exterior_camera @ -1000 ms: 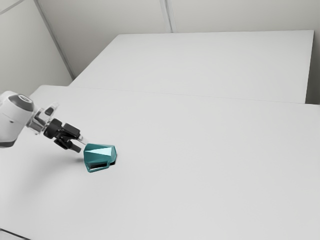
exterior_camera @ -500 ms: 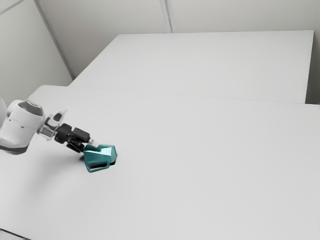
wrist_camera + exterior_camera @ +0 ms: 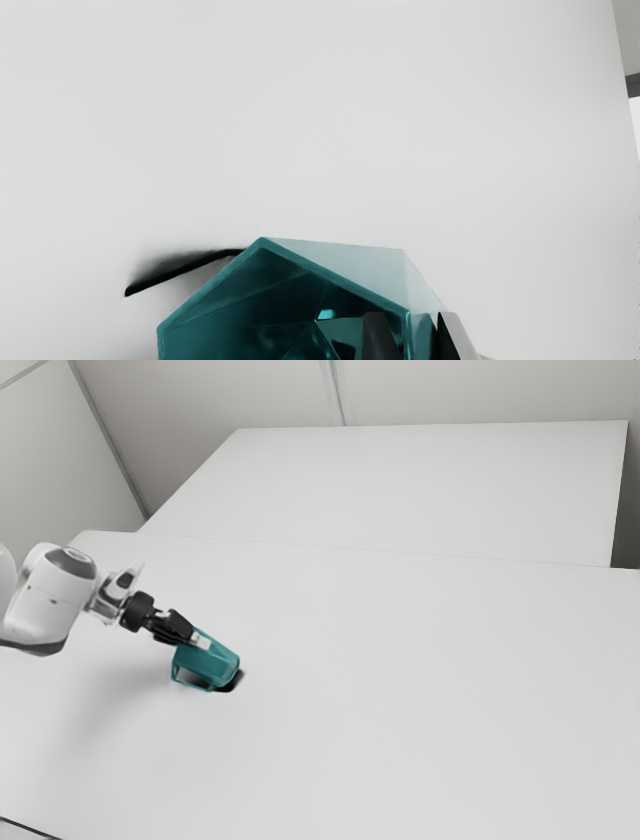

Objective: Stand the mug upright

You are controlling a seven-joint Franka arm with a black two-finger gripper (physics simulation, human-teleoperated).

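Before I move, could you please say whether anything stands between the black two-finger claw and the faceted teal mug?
Nothing visible does: the claw is closed on the mug by its wall, one finger inside and one outside.

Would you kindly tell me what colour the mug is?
The mug is teal, a dark blue-green, seen best in the wrist view.

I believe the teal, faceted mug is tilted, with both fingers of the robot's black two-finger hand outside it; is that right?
Not quite: the wrist view shows one of the hand's fingers inside the opening of the teal, faceted mug, with the other outside its wall. The mug is indeed tilted.
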